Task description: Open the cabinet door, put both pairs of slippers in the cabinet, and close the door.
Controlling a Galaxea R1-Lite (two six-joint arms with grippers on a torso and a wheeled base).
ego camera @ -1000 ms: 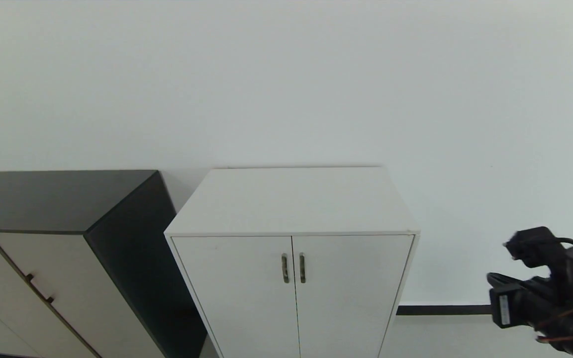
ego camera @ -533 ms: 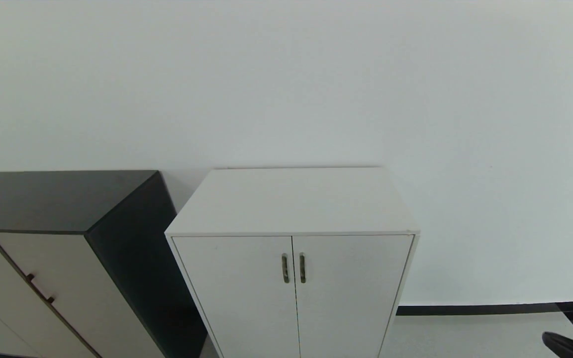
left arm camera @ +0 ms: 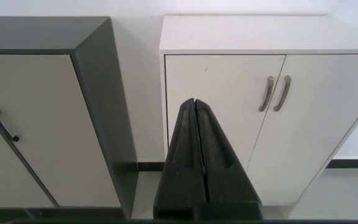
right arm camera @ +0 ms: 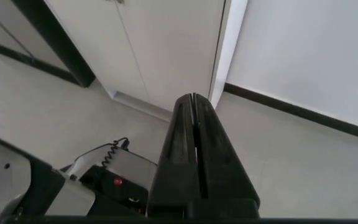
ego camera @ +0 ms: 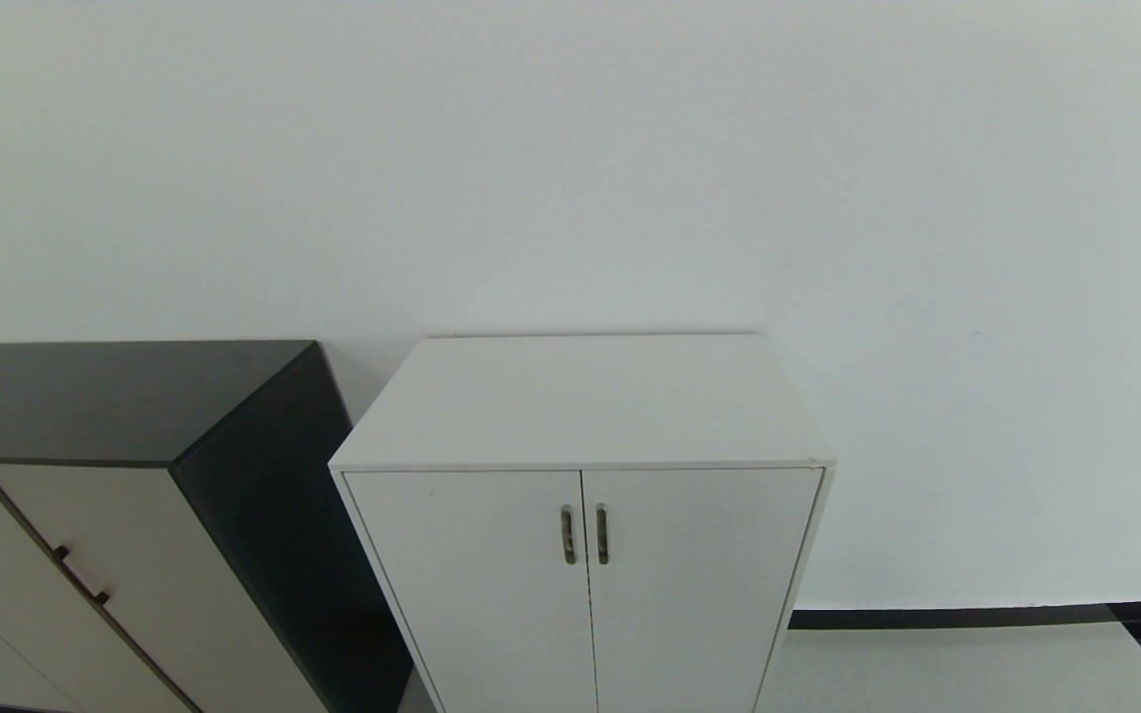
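Standing seemingly beyond left fingers: cabinet

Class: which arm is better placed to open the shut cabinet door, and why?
Probably left: the left gripper faces the door handles, while the right gripper points down at the floor beside the cabinet.
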